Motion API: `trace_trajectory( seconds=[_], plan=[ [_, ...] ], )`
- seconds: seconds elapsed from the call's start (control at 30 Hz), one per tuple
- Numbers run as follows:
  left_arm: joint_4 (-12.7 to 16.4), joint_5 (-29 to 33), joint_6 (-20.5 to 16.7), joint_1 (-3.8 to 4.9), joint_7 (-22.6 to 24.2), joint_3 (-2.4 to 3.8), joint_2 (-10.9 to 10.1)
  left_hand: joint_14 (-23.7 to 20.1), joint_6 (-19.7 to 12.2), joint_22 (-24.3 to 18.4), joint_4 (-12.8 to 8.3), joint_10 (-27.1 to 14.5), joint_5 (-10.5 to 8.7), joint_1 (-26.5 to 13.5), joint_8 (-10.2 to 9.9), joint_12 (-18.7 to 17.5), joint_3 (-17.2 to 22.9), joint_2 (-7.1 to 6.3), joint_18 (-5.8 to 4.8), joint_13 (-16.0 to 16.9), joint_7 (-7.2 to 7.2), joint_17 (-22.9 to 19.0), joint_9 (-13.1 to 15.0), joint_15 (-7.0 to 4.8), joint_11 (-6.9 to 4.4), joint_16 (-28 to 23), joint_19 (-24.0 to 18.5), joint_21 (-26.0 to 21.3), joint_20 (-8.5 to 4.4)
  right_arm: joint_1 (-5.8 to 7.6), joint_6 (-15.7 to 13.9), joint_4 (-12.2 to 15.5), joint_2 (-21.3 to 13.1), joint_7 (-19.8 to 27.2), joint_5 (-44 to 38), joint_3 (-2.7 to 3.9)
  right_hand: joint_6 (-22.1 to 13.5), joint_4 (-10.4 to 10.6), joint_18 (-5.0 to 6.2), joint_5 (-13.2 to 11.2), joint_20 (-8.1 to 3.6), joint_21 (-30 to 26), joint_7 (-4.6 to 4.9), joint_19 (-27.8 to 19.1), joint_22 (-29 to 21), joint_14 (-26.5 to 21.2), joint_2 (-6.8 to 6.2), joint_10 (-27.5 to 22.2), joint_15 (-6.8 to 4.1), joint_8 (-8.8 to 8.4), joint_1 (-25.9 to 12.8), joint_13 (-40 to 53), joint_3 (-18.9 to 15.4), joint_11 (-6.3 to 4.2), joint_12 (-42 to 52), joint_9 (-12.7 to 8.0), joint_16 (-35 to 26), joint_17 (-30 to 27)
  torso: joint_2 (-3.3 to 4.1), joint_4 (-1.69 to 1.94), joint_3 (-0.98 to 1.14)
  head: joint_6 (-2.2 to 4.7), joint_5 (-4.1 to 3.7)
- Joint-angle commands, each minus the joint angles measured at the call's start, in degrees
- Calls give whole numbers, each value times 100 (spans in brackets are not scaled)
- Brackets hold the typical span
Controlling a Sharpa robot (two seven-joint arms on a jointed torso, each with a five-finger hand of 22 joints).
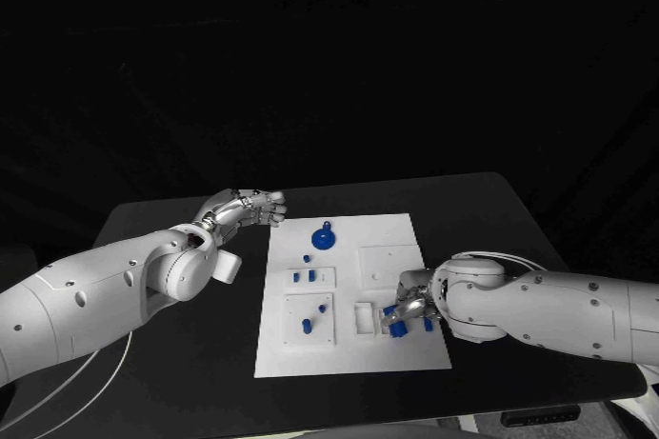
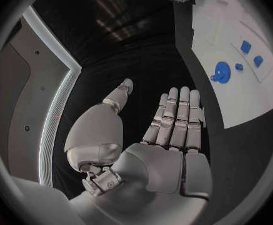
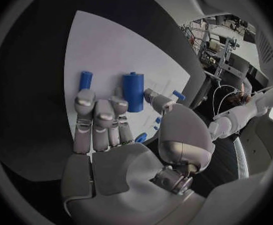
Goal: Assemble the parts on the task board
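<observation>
Black table (image 1: pixel 165 220) | left hand (image 2: pixel 171 135) flat, empty | right hand (image 3: pixel 105 130) grip unclear, hides part of board's right edge

The table (image 1: pixel 165 220) is black and has a dark, matte top. On it lies the white board (image 1: pixel 398 358), a flat rectangular plate, near the middle of the table. The long sides of the board run away from the robot.

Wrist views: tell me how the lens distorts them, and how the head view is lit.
Left wrist view: fisheye bends the task board edge. Right wrist view: board edges curve round the right hand. Head view: dark background, white board bright against the black table.
</observation>
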Motion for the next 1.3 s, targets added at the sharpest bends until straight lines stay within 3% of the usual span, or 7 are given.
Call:
trace_trajectory(
  seconds=[0.03, 0.2, 0.33, 0.73, 0.83, 0.9, 1.3],
  plan=[
    [11, 31, 62, 6, 23, 3, 1, -19, -28, 12, 19, 0, -20, 8, 7, 19, 7, 86, 76, -8, 100, 10, -6, -2, 30, -25, -22, -23, -5, -27, 159, -7, -19, -58, -200, -23, 38, -47, 261, 14, -14, 43, 18, -6, 82, 39, 138, -3, -20, 18, 73, -1, 39, -16, 3, -39, -35, 12, -1, 3, -4, 7, 3],
    [11, 31, 54, 7, 16, 3, -8, -17, -27, 20, 12, 2, -20, 11, 13, 21, 5, 119, 77, -12, 99, 16, -5, -2, 31, -27, -21, -26, -5, -27, -11, 55, -89, -51, -65, -23, 152, -353, 260, 13, -3, 69, -13, -37, 94, 43, 520, 14, -40, 51, 293, -1, 153, -43, -1, -13, -46, 34, 1, 1, -4, 11, 4],
    [10, 31, 51, 7, 14, 3, -14, -16, -27, 24, 9, 4, -20, 10, 15, 22, 2, 133, 76, -13, 99, 19, -5, -2, 32, -27, -20, -27, -4, -9, -127, 155, -169, -41, 200, -21, 215, -456, 258, 13, 26, 83, -27, -53, 93, 46, 606, 36, -48, 56, 261, -6, 177, -56, -8, -8, -58, 46, -1, -4, -2, 12, 6],
    [-5, 31, 51, 11, 8, 3, -6, -14, -26, 29, 1, 6, -21, 10, 20, 24, -4, 148, 77, -16, 98, 23, -5, -2, 32, -29, -20, -29, -4, 399, -421, 253, -292, -36, 1458, -20, 299, -537, 261, 12, 59, 114, -45, -43, 88, 63, 603, 92, -59, 35, 135, -18, 203, -73, -17, -37, -63, 67, 1, -5, -6, 30, 2],
    [-2, 31, 54, 13, 8, 3, 2, -14, -26, 30, 0, 6, -21, 10, 20, 24, -5, 149, 77, -16, 98, 23, -5, -2, 32, -29, -20, -29, -4, 410, -364, 204, -212, -36, 1819, -20, 303, -538, 261, 12, 60, 116, -45, -42, 87, 64, 601, 93, -59, 33, 125, -18, 202, -73, -17, -39, -63, 68, 0, -6, -8, 29, 10],
    [0, 31, 55, 16, 5, 3, 8, -14, -26, 30, -1, 6, -20, 10, 20, 24, -5, 149, 77, -16, 98, 23, -5, -2, 32, -29, -20, -30, -4, 410, -149, 167, -138, -43, 1836, -21, 312, -534, 261, 12, 65, 120, -46, -40, 85, 65, 585, 97, -62, 23, 63, -20, 181, -75, -22, -49, -64, 73, 2, 1, -9, 26, 5],
    [13, 31, 45, 24, 6, 3, 12, -15, -26, 35, -3, 5, -21, -1, 23, 24, -16, 155, 76, -19, 98, 26, -5, 0, 33, -32, -20, -32, -3, 351, -145, -75, 238, -39, 1947, -26, 322, -581, 261, 12, 68, 122, -45, -57, 76, 64, 590, 84, -65, -21, -83, -20, 137, -74, -42, -86, -80, 86, 4, 5, -9, 8, 16]
  ],
)
